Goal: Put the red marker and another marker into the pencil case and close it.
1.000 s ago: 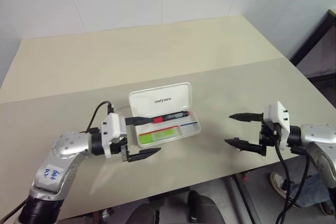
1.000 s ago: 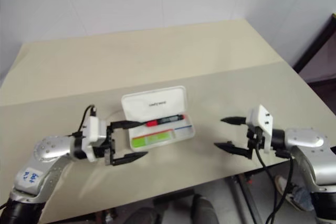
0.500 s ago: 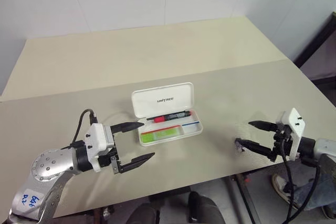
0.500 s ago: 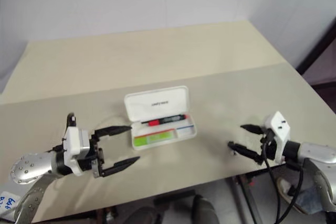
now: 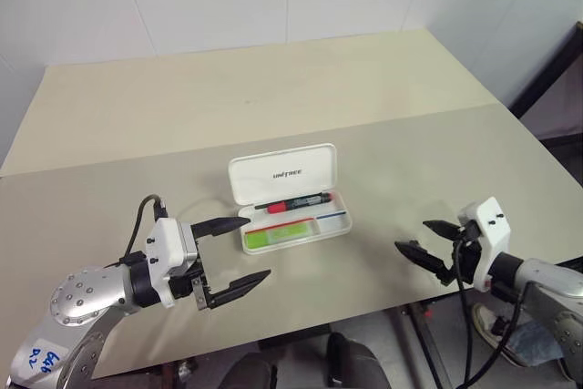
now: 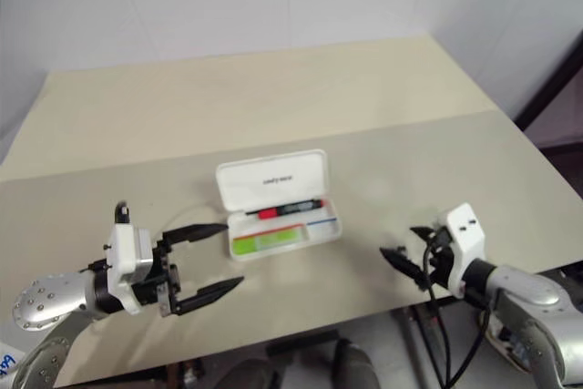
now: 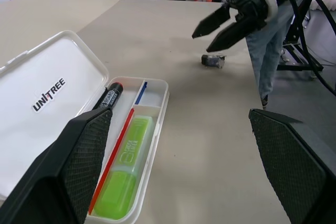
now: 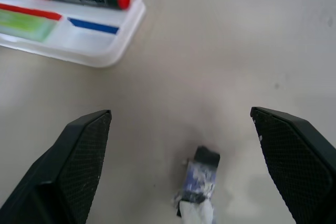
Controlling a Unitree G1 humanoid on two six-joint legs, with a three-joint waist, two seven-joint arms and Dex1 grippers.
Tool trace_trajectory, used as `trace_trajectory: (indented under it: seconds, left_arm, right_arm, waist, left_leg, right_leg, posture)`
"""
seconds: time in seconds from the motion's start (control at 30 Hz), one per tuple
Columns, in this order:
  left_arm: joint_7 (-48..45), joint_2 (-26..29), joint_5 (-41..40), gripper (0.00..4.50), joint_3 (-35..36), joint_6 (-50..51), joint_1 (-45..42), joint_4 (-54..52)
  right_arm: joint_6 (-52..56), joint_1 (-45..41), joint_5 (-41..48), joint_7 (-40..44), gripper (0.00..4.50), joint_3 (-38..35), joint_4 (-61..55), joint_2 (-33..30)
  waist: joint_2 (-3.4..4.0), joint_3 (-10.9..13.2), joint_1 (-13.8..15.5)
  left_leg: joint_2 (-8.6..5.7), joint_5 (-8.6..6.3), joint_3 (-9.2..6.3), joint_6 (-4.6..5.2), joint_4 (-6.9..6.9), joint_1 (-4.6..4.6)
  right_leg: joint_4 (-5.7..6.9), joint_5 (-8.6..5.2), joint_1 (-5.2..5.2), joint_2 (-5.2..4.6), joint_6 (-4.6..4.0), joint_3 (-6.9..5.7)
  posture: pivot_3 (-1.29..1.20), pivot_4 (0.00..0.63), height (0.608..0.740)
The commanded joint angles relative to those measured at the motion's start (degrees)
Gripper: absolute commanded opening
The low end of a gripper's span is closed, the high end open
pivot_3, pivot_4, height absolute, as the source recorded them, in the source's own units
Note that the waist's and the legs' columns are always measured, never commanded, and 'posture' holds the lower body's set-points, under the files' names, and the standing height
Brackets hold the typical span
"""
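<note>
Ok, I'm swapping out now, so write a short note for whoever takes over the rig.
Left gripper: open, holding nothing, just left of the case.
Right gripper: open, holding nothing, over the table near a small stub.
Red marker and green highlighter lie inside the case.
Done: both markers in.
Left: shut the lid, which stands open.

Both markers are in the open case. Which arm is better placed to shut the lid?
Probably the left. The left gripper, open and empty, sits right beside the pencil case; the right gripper is farther off across bare table.
</note>
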Motion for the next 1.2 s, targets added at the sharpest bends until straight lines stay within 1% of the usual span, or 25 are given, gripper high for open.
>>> trace_trajectory:
  seconds: [0.03, 0.43, 0.63, 0.77, 0.87, 0.9, 0.97, 1.03, 1.17, 1.2]
  left_arm:
    - [0.28, 0.82, -1.56, 4.47, 1.21, 0.27, -0.92, -1.63]
    - [0.24, 2.76, -3.5, 4.47, 2.66, 2.66, -2.67, -1.87]
    - [-0.16, 3.51, -3.98, 4.47, 2.79, 3.19, -3.33, -1.5]
    - [-0.35, 3.79, -4.24, 4.47, 2.07, 3.53, -4.85, -0.99]
    - [-0.85, 3.86, -4.04, 4.5, 1.71, 3.51, -6.12, 0.0]
    - [-0.9, 3.84, -4.01, 4.5, 1.54, 3.57, -6.57, 0.19]
    - [-1.01, 3.77, -3.9, 4.5, 1.2, 3.63, -7.37, 0.52]
    - [-1.1, 3.67, -3.81, 4.5, 0.89, 3.66, -7.97, 0.74]
    - [-1.39, 3.52, -3.57, 4.5, 0.5, 3.52, -8.87, 1.4]
    - [-1.46, 3.44, -3.46, 4.5, 0.32, 3.41, -9.13, 1.57]
  right_arm:
    - [1.04, 0.13, -0.87, -4.53, 4.5, 0.4, -3.37, 1.56]
    - [-0.5, 3.15, -4.6, -11.06, 4.5, 2.9, -5.37, 6.96]
    - [-2.04, 4.87, -7.2, -13.4, 4.5, 3.28, -5.06, 8.77]
    - [-1.39, 5.34, -6.96, -15.26, 4.5, 1.87, -4.63, 11.33]
    - [-0.73, 5.08, -6.59, -16.32, 3.83, 1.48, -4.32, 12.84]
    - [-0.59, 5.03, -6.44, -16.5, 3.53, 1.31, -4.22, 13.17]
    - [-0.68, 4.97, -6.59, -16.49, 2.71, 1.3, -4.16, 13.39]
    - [-1.02, 4.97, -6.83, -16.58, 2.03, 1.37, -4.23, 13.55]
    - [-1.52, 4.9, -7.19, -16.59, 0.53, 1.69, -4.34, 13.46]
    - [-1.91, 4.94, -7.49, -16.44, 0.35, 1.84, -4.33, 13.24]
  waist:
    - [0.0, 0.0, -0.02]
    - [0.03, 0.01, -0.23]
    - [0.03, 0.01, -0.2]
    - [0.02, 0.01, -0.25]
    - [0.04, 0.01, -0.28]
    - [0.03, 0.01, -0.29]
    - [0.04, 0.02, -0.27]
    - [0.04, 0.01, -0.3]
    - [0.03, 0.01, -0.26]
    - [0.03, 0.01, -0.24]
  left_leg:
    - [0.0, 0.0, 0.0, 0.0, 0.0, 0.0]
    - [0.0, 0.0, -0.02, 0.0, -0.08, 0.03]
    - [0.03, 0.0, -0.02, 0.0, -0.16, 0.08]
    - [0.04, 0.0, 0.0, 0.0, -0.17, 0.11]
    - [0.03, 0.0, 0.0, 0.0, -0.17, 0.12]
    - [0.03, 0.0, 0.0, 0.0, -0.17, 0.13]
    - [0.03, 0.0, 0.0, 0.0, -0.22, 0.14]
    - [0.03, 0.0, 0.0, 0.0, -0.25, 0.16]
    - [0.02, 0.01, 0.15, 0.0, -0.58, 0.42]
    - [0.02, 0.01, 0.21, 0.0, -0.64, 0.49]
  right_leg:
    - [0.0, 0.0, 0.0, 0.0, 0.0, 0.0]
    - [0.0, 0.0, -0.01, 0.05, -0.01, -0.02]
    - [0.01, -0.01, -0.01, 0.09, -0.01, -0.03]
    - [0.02, -0.01, -0.01, 0.1, -0.01, -0.01]
    - [0.02, -0.01, -0.01, 0.11, -0.01, 0.0]
    - [0.03, -0.01, -0.01, 0.11, -0.01, 0.0]
    - [0.02, -0.01, -0.02, 0.13, -0.02, 0.0]
    - [0.02, -0.01, -0.02, 0.13, -0.02, 0.0]
    - [0.03, -0.01, 0.0, 0.12, -0.02, 0.02]
    - [0.03, -0.01, 0.02, 0.12, -0.03, 0.02]
  posture:
    - [0.0, 0.15, 0.74]
    - [0.0, 0.15, 0.74]
    - [0.0, 0.15, 0.74]
    - [0.0, 0.15, 0.74]
    - [0.0, 0.15, 0.74]
    - [0.0, 0.15, 0.74]
    - [0.0, 0.15, 0.74]
    - [0.0, 0.15, 0.74]
    - [0.0, 0.15, 0.74]
    - [0.0, 0.15, 0.74]
